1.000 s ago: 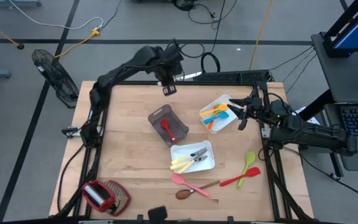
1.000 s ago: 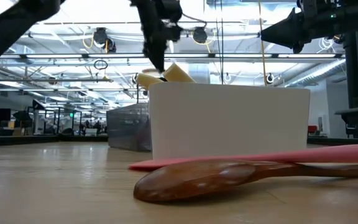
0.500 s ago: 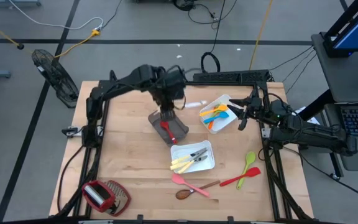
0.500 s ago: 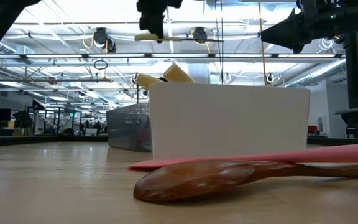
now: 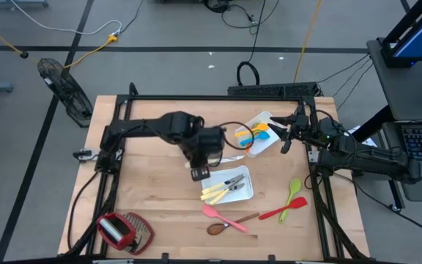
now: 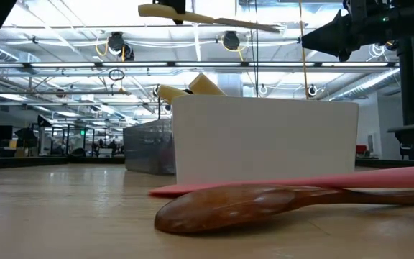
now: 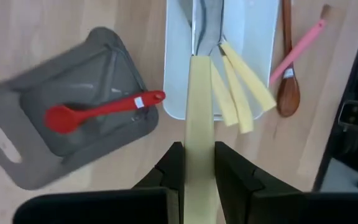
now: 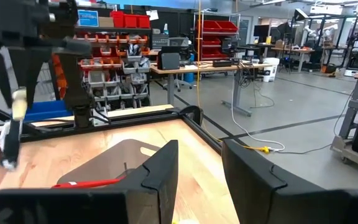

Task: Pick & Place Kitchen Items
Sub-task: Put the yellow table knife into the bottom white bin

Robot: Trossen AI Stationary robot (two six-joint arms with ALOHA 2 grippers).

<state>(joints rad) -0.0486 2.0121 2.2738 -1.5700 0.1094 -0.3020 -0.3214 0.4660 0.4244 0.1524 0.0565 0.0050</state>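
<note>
My left gripper [image 5: 208, 157] is shut on a pale-handled metal knife [image 5: 230, 158], carried high above the table between the grey bin [image 7: 73, 143] and the near white tray [image 5: 227, 185]. The low view shows the knife [image 6: 207, 17] near the picture's top. The tray holds several more pale-handled knives [image 7: 241, 87]. A red spoon [image 7: 104, 109] lies in the bin. My right gripper [image 5: 284, 136] is open and empty, in the air beside the far white tray [image 5: 258, 132], which holds blue, orange and yellow utensils. My left gripper pinches the knife's pale handle [image 7: 199, 155] by its two long sides between its two fingers [image 7: 174, 168]. The fingers come from above, pointing down. The knife is lifted clear and lies about level, its blade [image 6: 257, 26] reaching toward the table's right.
A green spatula [image 5: 294, 192], a red spatula [image 5: 284, 211], a pink spatula [image 5: 222, 215] and a brown wooden spoon [image 5: 229, 224] lie near the front edge. A red-and-wire-mesh gadget [image 5: 123, 231] sits front left. Bare wood shows at the table's left.
My left gripper has come from the table's far edge toward the near side, over the grey bin to the near white tray's far side, keeping hold of the knife. The knife has stayed about level.
</note>
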